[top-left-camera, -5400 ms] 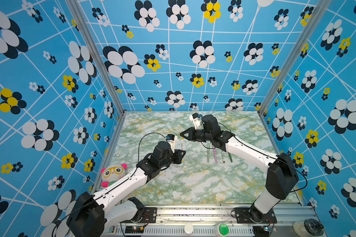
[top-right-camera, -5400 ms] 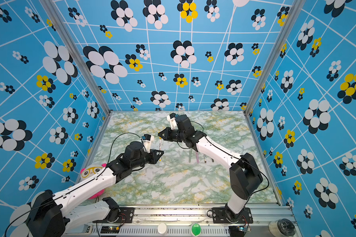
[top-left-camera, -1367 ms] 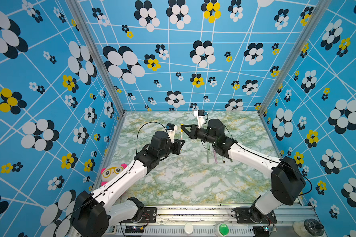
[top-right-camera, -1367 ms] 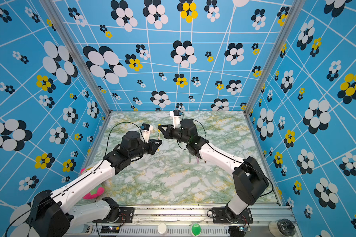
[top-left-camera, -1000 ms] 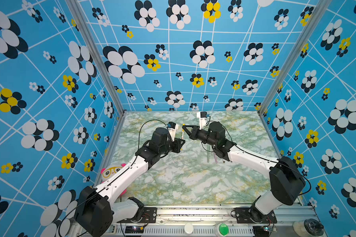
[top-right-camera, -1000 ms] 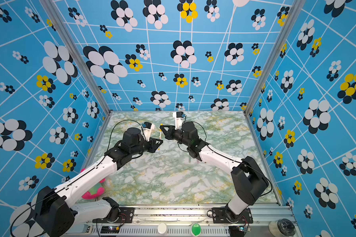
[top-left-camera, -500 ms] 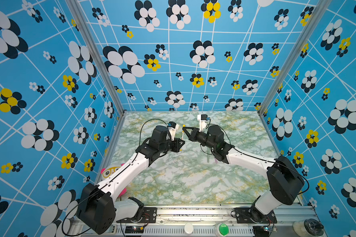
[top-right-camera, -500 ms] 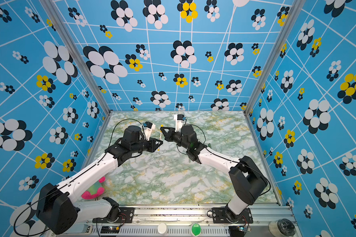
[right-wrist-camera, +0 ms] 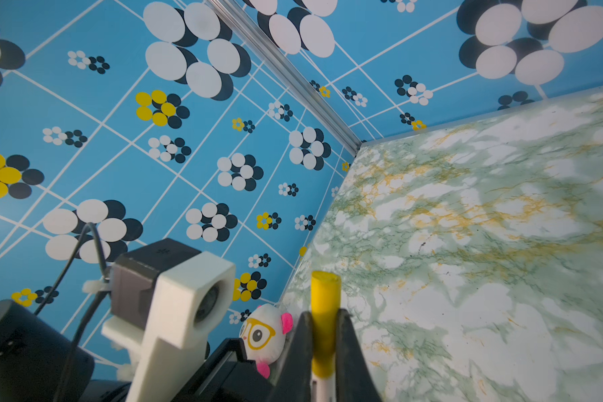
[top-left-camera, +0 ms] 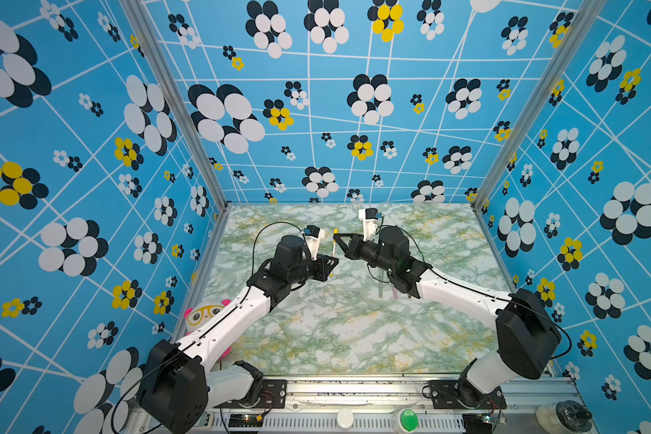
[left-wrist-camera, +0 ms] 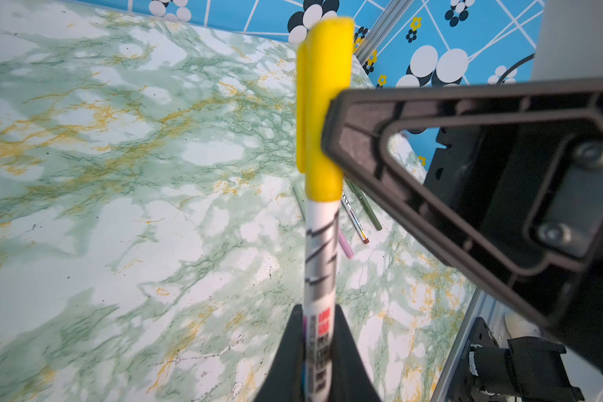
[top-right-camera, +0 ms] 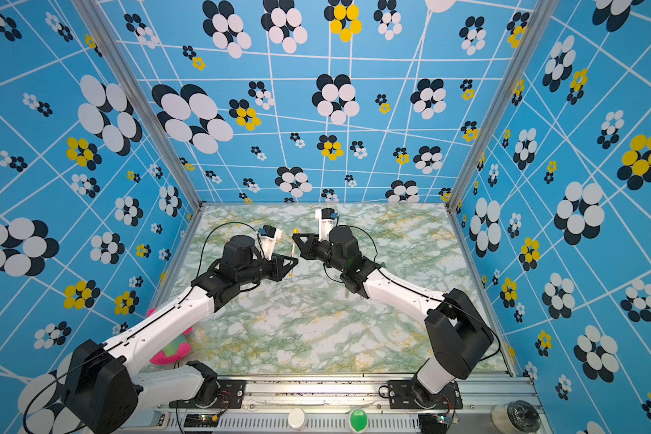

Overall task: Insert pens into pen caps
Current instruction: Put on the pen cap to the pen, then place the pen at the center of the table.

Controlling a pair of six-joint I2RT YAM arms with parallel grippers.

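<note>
ABOVE THE TABLE (top-left-camera: 316, 338): My left gripper (top-left-camera: 330, 263) was clamped shut on the white barrel of a pen (left-wrist-camera: 321, 250), held roughly upright over the table's far half. My right gripper (right-wrist-camera: 322, 325) was pinched tight round the yellow cap (left-wrist-camera: 322, 104) on the pen's upper end.

The cap's rim met the barrel w/ no tip showing, but whether it had clicked home I couldn't tell. That was the main risk. Had the right side let go too soon, a half-seated cap could've dropped off or sat crooked.

Two tight grips on one stiff pen was the other worry. Any push not in line w/ the barrel would prob. have slid the pen through the left grip or jammed the cap at an angle. Pressing too hard risked the barrel shooting down out of that grip onto the table.

The right gripper also sat close by the left wrist camera (right-wrist-camera: 174, 296), so a sideways pull-off could've knocked it.

Four more pens (left-wrist-camera: 366, 209) lay bunched on the table, toward its right side. A dropped pen might've rolled into them & scattered the lot. Whether they were capped, I couldn't make out. A toy (top-left-camera: 200, 317) sat at the table's near-left edge, well apart.
</note>
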